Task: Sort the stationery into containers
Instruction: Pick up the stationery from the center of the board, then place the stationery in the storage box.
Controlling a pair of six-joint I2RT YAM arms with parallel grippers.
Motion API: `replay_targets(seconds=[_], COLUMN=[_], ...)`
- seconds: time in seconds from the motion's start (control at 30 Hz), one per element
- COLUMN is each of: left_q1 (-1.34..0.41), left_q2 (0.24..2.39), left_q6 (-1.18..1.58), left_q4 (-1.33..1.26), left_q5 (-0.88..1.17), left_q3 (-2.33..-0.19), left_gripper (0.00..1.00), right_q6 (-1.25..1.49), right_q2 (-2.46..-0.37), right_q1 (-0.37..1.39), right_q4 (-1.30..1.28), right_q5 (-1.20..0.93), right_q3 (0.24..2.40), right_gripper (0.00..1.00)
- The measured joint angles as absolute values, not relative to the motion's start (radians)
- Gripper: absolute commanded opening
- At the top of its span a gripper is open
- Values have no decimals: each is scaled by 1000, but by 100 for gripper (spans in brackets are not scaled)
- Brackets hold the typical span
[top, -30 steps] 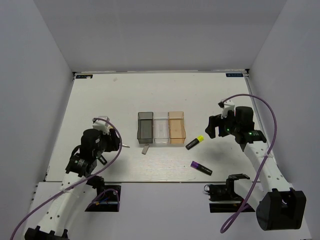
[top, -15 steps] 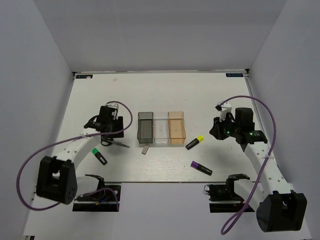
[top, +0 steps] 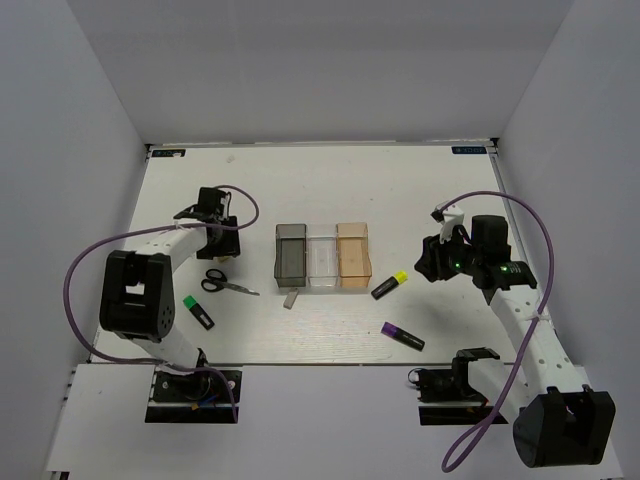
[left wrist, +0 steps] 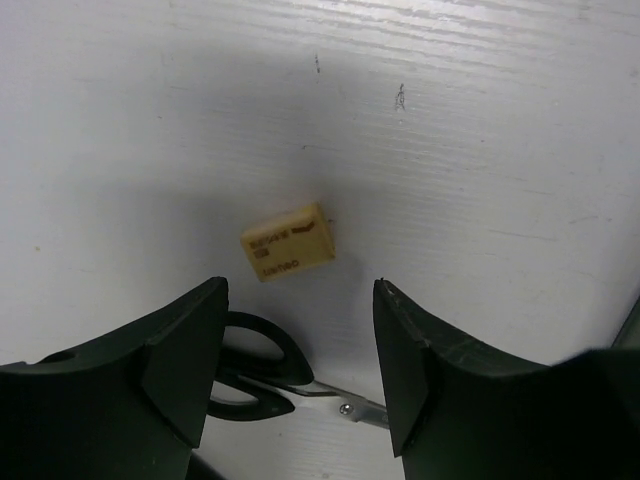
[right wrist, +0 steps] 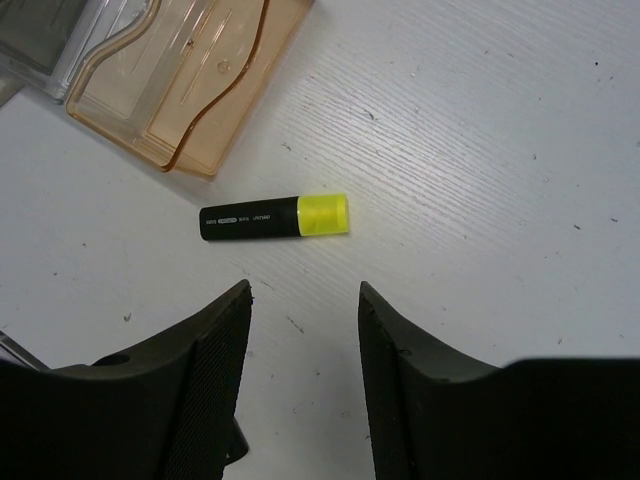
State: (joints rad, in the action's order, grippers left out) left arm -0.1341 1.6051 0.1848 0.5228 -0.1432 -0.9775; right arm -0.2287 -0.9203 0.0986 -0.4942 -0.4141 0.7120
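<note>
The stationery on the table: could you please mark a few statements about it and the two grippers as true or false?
1. The yellow-ended marker lies on the table beside the amber bin. True.
2. The left gripper holds an eraser. False: the left gripper is open, and the eraser lies on the table, apart from its fingers.
3. The scissors lie inside the amber bin. False: they lie on the table, left of the dark grey bin.
4. The purple-ended marker lies nearer the near edge of the table than the yellow-ended marker. True.
5. The right gripper is shut on the yellow-ended marker. False: it is open, with the marker lying ahead of it.
</note>
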Motion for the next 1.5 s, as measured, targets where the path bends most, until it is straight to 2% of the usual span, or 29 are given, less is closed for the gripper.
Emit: replay_targets(seconds=[0.13,0.3,0.6,0.7,0.73,0.83,0.97,1.07,1.13,1.17,1.2,1.23,1.27,1.3,1.33,1.37,1.4,1.43,1.47,1.5], left_q1=[-133,-133,-116,-108,-107,-107,-106,-108,-117,-125,-138,-157,-177,-204,-234,-263,-297,-320,-350,-374], left_q2=[1662,1696,1705,1711,1713,1711,1706,1678,1639,1612,1583,1547,1512,1475,1442,1418,1398,1386,1380,1380], left_q6=[250,332,391,401,404,409,412,412,412,412,412,412,411,412,412,413,416,418,422,425], left_q4=[518,495,439,423,418,414,414,418,444,463,480,488,493,499,501,501,499,496,495,493], left_q5=[-142,-143,-174,-190,-195,-194,-186,-171,-156,-146,-136,-128,-122,-115,-109,-103,-94,-88,-83,-75], left_q3=[-978,-979,-973,-974,-975,-976,-974,-949,-927,-921,-921,-921,-922,-926,-934,-943,-953,-961,-970,-977], left_gripper=[69,63,60,44,32,19,12,12,12,12,12,12,12,12,12,12,12,12,13,13], right_q6=[-229,-231,-237,-237,-237,-237,-237,-236,-237,-239,-240,-243,-249,-247,-245,-239,-237,-239,-232,-233], right_q2=[-920,-920,-920,-920,-920,-920,-920,-920,-920,-920,-920,-920,-920,-920,-920,-920,-920,-920,-920,-920], right_q1=[99,99,99,99,99,99,99,99,99,99,99,99,99,99,99,99,99,99,99,99], right_q4=[-499,-500,-500,-500,-500,-500,-500,-501,-503,-503,-503,-504,-505,-507,-508,-511,-513,-515,-518,-519], right_q5=[-414,-408,-398,-398,-398,-397,-395,-396,-395,-395,-395,-396,-395,-397,-397,-396,-396,-396,-396,-396], right_q3=[712,712,712,712,712,712,712,712,712,712,712,712,712,713,713,712,713,712,713,713], right_gripper=[52,52,52,52,52,52,52,69,72,70,63,40,27,15,8,5,8,29,43,51])
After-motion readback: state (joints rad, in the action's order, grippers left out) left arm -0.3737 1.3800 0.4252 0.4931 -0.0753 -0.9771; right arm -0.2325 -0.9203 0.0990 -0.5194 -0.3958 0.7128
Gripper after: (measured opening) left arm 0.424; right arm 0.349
